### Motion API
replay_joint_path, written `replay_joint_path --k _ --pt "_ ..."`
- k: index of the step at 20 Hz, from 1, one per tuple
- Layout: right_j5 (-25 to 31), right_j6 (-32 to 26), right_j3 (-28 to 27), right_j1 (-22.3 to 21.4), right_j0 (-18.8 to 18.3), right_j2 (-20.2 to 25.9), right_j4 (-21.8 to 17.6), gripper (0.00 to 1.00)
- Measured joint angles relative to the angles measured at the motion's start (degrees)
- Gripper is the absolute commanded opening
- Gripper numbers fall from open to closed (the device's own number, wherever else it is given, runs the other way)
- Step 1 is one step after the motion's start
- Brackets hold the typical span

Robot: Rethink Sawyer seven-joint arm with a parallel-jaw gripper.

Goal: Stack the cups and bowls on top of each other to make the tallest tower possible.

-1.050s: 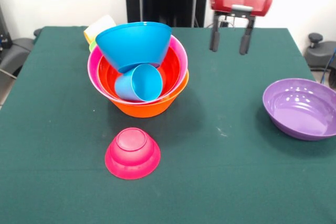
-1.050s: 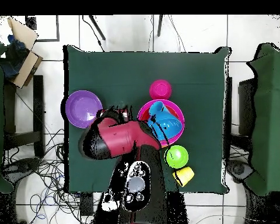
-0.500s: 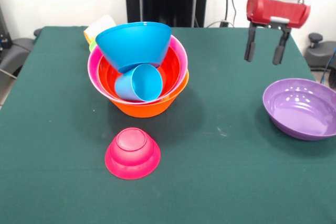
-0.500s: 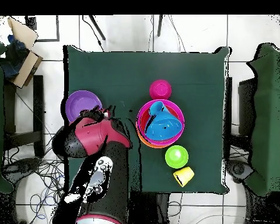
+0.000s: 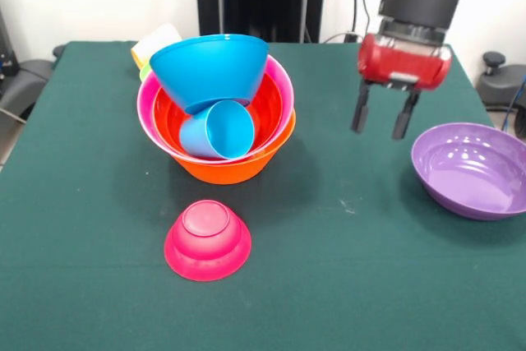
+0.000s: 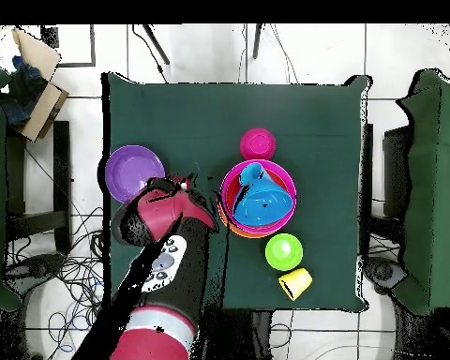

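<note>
Gripper (image 5: pixel 382 119) with fingers apart, empty, above bare cloth between the tower (image 5: pixel 215 113) and the purple bowl (image 5: pixel 472 168) near the table's right edge, green bowl (image 6: pixel 284 251) plain only from overhead

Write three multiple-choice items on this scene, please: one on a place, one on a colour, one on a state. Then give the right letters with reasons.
1. Where does the purple bowl stand?
A. inside the tower
B. alone on the table, apart from the tower
C. upside down on the magenta bowl

2. What colour is the tower's lowest bowl?
A. orange
B. green
C. purple

3. How is the claw now?
A. shut on a cup
B. shut on the purple bowl
C. open and empty

Answers:
1 B: it sits by itself on the green cloth.
2 A: the orange bowl carries the pile.
3 C: its fingers hang apart, holding nothing.
</note>
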Motion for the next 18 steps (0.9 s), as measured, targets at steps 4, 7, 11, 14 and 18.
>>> replay_joint_path --k 4,7,11,14,18 --pt "-3.2 0.0 -0.4 2.7 -0.2 -0.9 0.0 1.0" --pt "-3.7 0.0 -0.1 2.9 -0.5 -1.0 0.0 1.0" --pt "-3.7 0.0 0.9 1.4 -0.8 -1.0 0.0 1.0" --pt "-3.7 0.0 2.8 -1.9 -1.6 -0.8 0.0 1.0" --pt "-1.8 0.0 6.9 -9.5 -4.5 0.8 0.0 1.0"
